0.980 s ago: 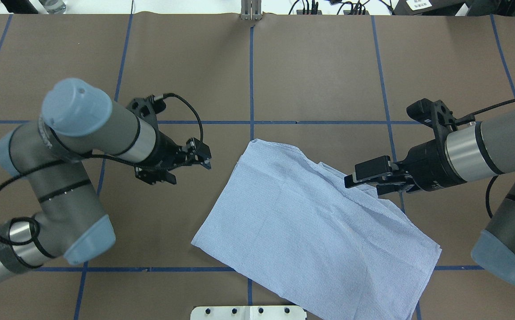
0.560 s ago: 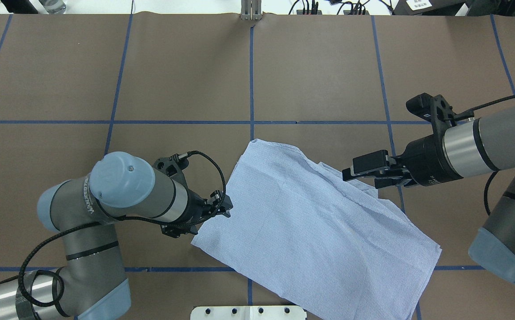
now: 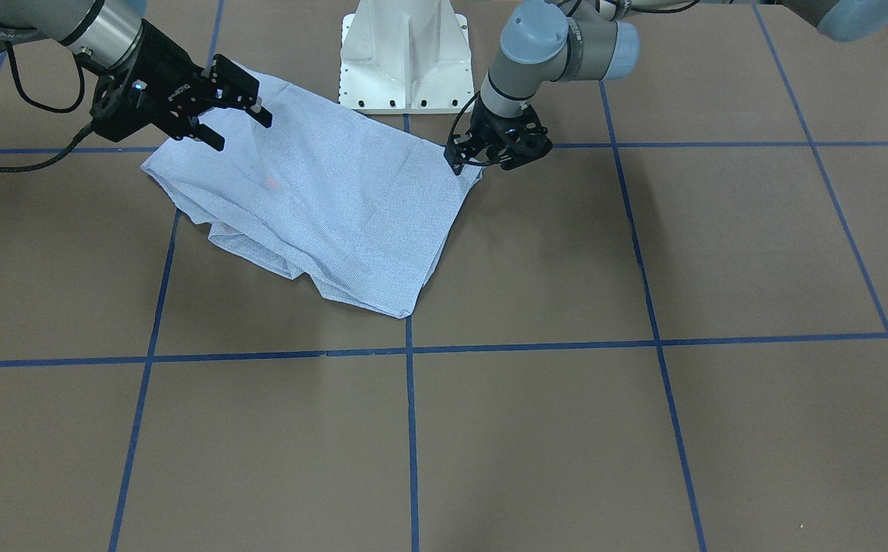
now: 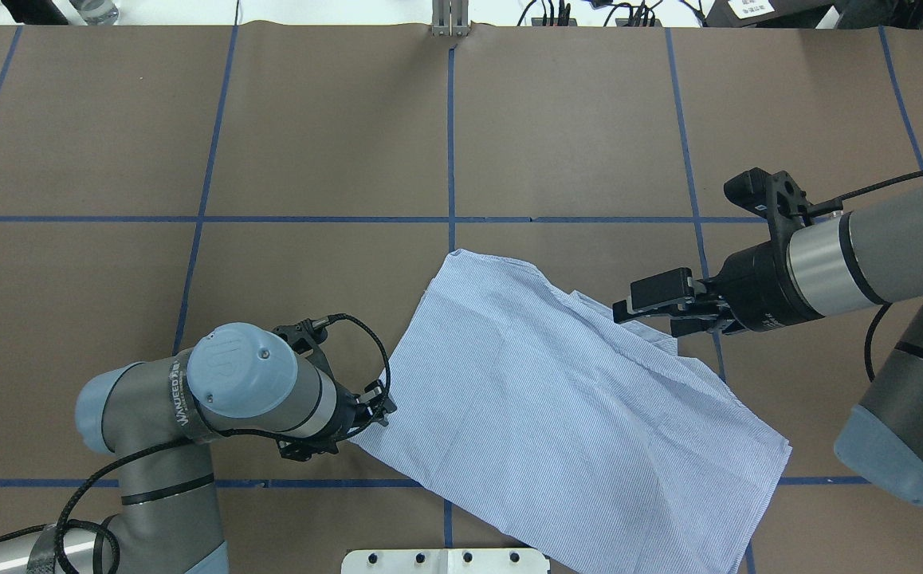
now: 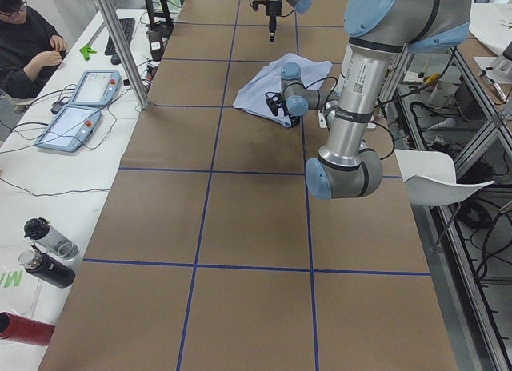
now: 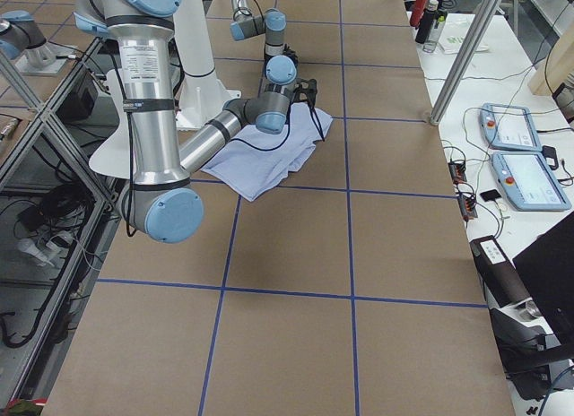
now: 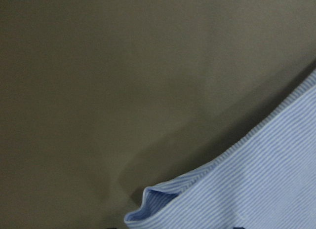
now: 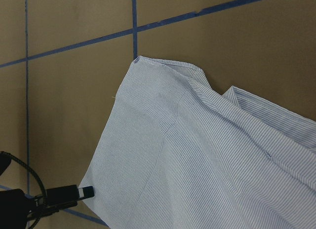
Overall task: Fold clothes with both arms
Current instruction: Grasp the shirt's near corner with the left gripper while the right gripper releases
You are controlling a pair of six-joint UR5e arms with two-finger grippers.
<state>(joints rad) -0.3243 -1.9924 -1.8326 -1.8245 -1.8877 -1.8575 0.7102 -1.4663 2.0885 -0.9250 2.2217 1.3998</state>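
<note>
The clothes (image 4: 557, 414), a light blue striped shirt folded into a slanted rectangle, lie flat on the brown table (image 4: 334, 127). My left gripper (image 4: 378, 410) is low at the shirt's corner nearest the robot's left, jaws mostly open but closing and fingertips touching the cloth edge. The front view shows the same gripper (image 3: 459, 161) at that corner of the shirt (image 3: 337, 199). In the left wrist view only the curled shirt corner (image 7: 256, 189) shows. My right gripper (image 4: 645, 319) hovers open over the shirt's far right edge, with nothing between its fingers (image 3: 241, 80).
Blue tape lines (image 4: 449, 143) divide the table into squares. The white pedestal base (image 4: 445, 560) stands at the robot's edge, close to the shirt. A person (image 5: 28, 43), control pendants (image 5: 80, 107) and bottles (image 5: 48, 251) are on a side desk.
My left arm swung toward the robot and down, bringing its gripper to the shirt's near left corner. The right gripper barely drifted and stayed open.
</note>
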